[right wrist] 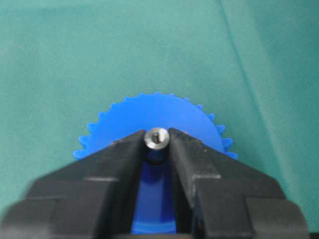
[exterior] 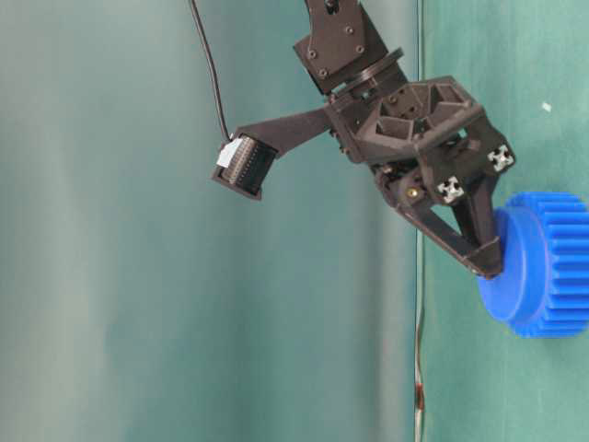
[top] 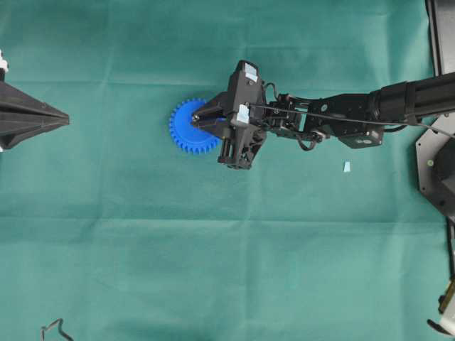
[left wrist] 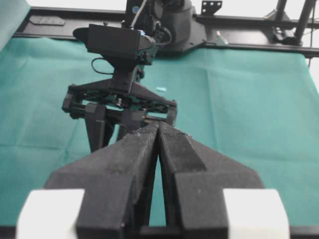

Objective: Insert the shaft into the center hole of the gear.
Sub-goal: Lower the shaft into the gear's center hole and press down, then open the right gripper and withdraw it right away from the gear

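Black fingertips of the right gripper point(right wrist: 157, 142) flank the steel shaft point(right wrist: 156, 139) standing over the blue gear point(right wrist: 164, 117) on green cloth point(top: 142, 234); whether they clasp it is unclear. Left gripper point(left wrist: 158, 130) is clenched.

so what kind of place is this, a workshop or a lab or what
Probably a robotics lab bench: a green cloth covers the table, a black metal frame edges it, and two arms work there, the right gripper over a blue gear.
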You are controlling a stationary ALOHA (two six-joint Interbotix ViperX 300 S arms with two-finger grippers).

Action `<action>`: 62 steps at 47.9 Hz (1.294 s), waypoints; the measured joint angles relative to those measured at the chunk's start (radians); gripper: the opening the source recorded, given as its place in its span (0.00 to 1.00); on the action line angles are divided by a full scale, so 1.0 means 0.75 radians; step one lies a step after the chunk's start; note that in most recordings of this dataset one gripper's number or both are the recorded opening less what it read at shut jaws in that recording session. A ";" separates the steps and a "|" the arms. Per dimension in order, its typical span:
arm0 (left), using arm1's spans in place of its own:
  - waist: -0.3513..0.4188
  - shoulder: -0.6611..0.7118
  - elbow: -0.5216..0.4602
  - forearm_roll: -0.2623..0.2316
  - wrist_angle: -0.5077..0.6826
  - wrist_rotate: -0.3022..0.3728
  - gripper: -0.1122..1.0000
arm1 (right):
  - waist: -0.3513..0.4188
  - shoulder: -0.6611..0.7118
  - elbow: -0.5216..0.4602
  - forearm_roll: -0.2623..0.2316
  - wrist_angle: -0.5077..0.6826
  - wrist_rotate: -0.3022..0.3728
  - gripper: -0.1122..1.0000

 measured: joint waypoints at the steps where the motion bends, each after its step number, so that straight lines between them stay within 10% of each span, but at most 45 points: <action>1: 0.000 0.000 -0.002 0.000 0.000 0.000 0.10 | 0.000 0.000 0.000 -0.002 0.000 -0.002 0.51; 11: 0.000 0.000 -0.002 0.000 0.004 0.000 0.10 | -0.006 0.000 0.000 0.000 -0.012 0.004 0.95; 62: 0.000 0.000 -0.002 0.000 0.014 0.000 0.10 | -0.004 -0.536 0.217 -0.010 -0.012 -0.055 0.88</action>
